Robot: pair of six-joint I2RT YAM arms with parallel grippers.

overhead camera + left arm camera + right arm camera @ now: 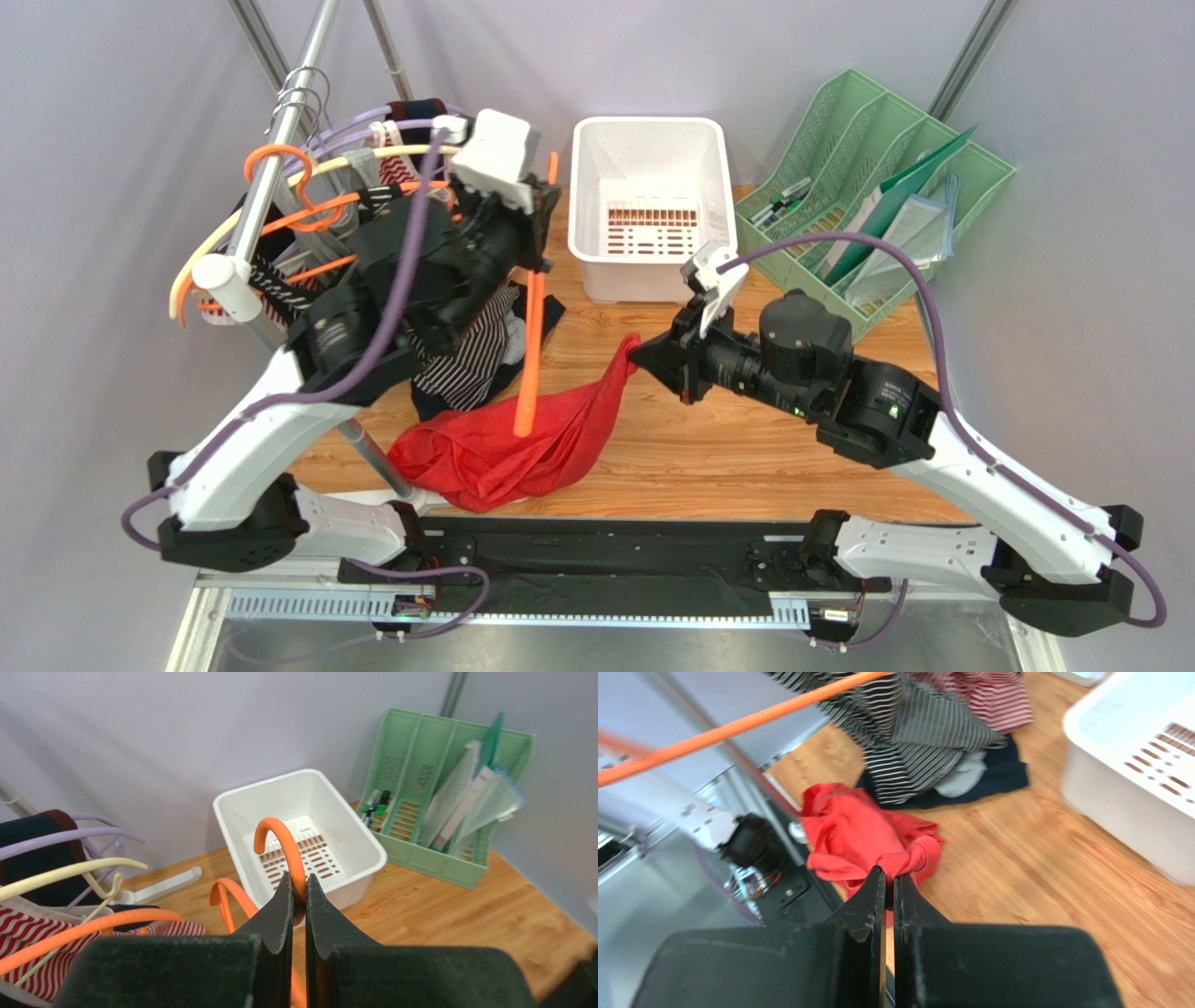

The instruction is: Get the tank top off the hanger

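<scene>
- The left gripper (299, 882) has its jaws pinched tight on the orange hanger (279, 843). They grip it right below the hook, which curls up just above them. This grip likely held the hanger up so the top could slide off.
- The right gripper (886, 875) has its jaws squeezed shut on a bunched edge of the red tank top (857, 833). The rest of the top spreads out ahead of those jaws and lies on the wooden table (1032, 861).
- This pinch looks meant for pulling the top away from the hanger. From above, the hanger's low end shows over the red cloth. But the top is already all the way off.
- The hanger is thin, smooth, hard plastic. The top is soft and floppy, full of folds.
- Beyond the red top lies a heap of striped clothes (927, 735), soft too.
- The white bin (354, 882) beyond the left jaws is hard, with slots in its bottom.
</scene>
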